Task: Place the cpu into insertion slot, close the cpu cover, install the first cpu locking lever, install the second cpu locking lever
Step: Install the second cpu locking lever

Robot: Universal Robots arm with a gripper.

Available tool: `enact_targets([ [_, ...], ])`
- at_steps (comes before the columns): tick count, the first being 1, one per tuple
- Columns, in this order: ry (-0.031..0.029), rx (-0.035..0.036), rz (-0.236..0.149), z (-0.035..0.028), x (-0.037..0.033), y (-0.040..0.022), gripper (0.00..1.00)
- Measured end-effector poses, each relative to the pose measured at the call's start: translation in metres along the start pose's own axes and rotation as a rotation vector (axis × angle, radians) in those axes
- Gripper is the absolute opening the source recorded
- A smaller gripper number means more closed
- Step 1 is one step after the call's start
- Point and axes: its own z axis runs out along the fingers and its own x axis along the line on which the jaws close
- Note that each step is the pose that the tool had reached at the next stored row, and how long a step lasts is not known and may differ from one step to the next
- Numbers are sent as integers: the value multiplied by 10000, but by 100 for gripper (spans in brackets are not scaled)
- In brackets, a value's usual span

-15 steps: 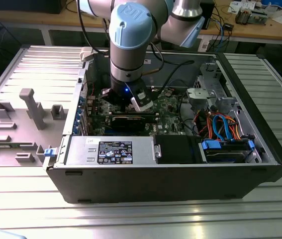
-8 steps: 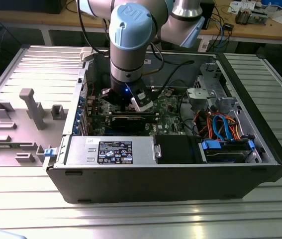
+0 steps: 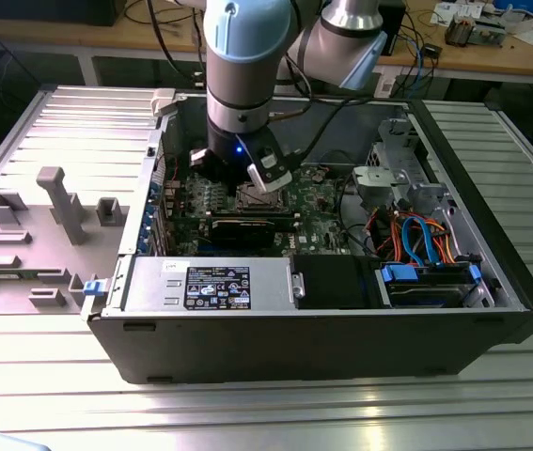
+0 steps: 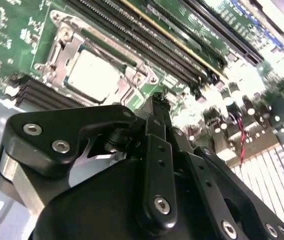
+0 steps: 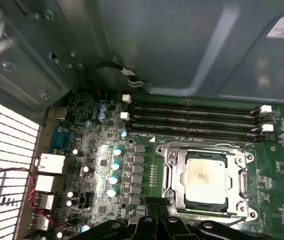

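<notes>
1. The cpu (image 5: pixel 205 179) is seen seated in the insertion slot (image 5: pixel 169 181) on the green motherboard (image 5: pixel 282 210), its dull silver top facing up; also visible in the second wrist view (image 4: pixel 95 75).
2. The cpu cover (image 5: pixel 242 172) is seen lying flat as a silvery frame around the chip's edges.
3. The gripper (image 4: pixel 154 107) is positioned low inside the open computer case (image 3: pixel 341 329), just beside the socket, on the side away from the memory slots (image 5: pixel 197 122).
4. The gripper is closed; nothing is seen held.
5. In the exterior view, the gripper (image 3: pixel 264 178) hangs directly over the socket area.
</notes>
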Motion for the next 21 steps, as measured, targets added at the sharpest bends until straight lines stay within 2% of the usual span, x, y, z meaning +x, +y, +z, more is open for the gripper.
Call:
enact_targets([
  [4, 0, 0, 0, -128, 3, 34, 11],
  [6, -1, -1, 0, -158, 4, 41, 11],
  [12, 0, 0, 0, -160, 4, 42, 11],
  [14, 6, 24, 1, -162, 4, 42, 11],
  [16, 46, 97, 14, -169, 4, 46, 11],
  [17, 78, 195, 26, -171, 0, 47, 11],
  [19, 140, 456, 50, -172, -15, 47, 11],
  [20, 165, 566, 59, -171, -28, 47, 11],
  [21, 195, 615, 67, -172, -40, 50, 11],
])
